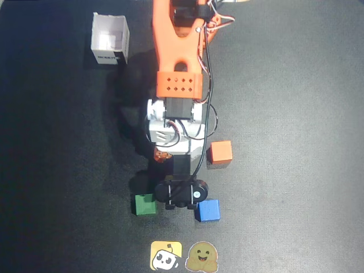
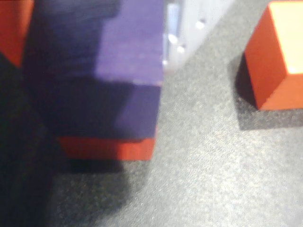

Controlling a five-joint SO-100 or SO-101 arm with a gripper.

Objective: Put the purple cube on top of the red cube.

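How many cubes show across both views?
5: orange cube right of the arm, green cube and blue cube nearer the stickers in the overhead view; purple cube over red cube, seen only by the wrist view.

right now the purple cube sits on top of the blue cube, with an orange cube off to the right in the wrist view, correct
Not quite: the wrist view shows the purple cube on top of a red cube, not the blue one. The orange cube does lie off to the right.

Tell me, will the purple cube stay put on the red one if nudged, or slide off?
The purple cube looks rigid with flat faces, so it shouldn't roll. It appears to overhang the red cube, so a sideways nudge might shift it. Its matte surface probably grips reasonably.
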